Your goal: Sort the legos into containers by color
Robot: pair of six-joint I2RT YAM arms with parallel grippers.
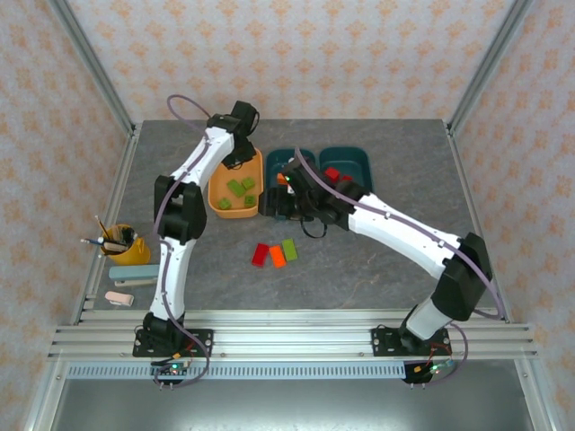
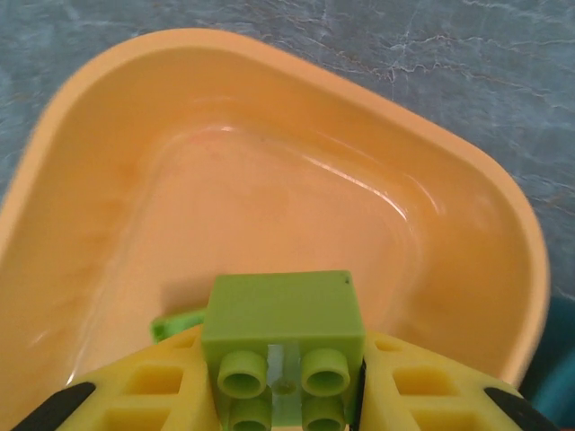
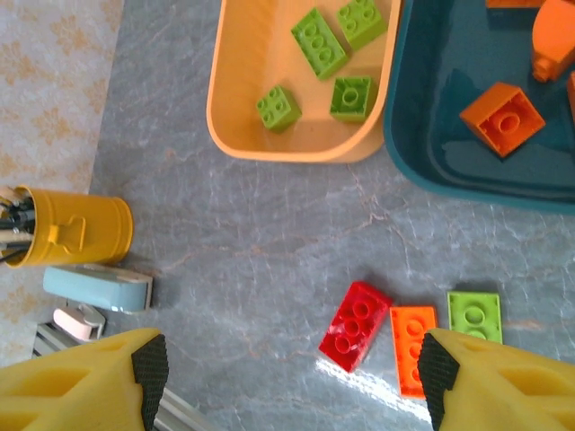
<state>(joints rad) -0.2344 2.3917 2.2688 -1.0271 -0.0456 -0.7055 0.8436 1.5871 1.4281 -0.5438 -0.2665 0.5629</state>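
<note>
The left hand point(image 2: 286, 400) grips a lime green brick point(image 2: 283, 316), studs toward the camera, directly over the light orange tub point(image 2: 269, 197), whose floor, with green bricks on it, lies straight below. The right hand point(image 3: 292, 377) hangs wide open above the worktop point(image 3: 269, 242), where a red brick point(image 3: 356, 325), an orange brick point(image 3: 414, 346) and another green brick point(image 3: 474, 316) lie side by side.

- No text, label, brand, number or sign can be read;
- the stud tops of the lime green brick point(image 2: 281, 310), close to the left wrist camera, are blurred; any embossing on them cannot be told;
- the underside tubes of the red brick point(image 3: 357, 325) lying on the tabletop point(image 3: 252, 260) are too small to show any lettering.
</note>
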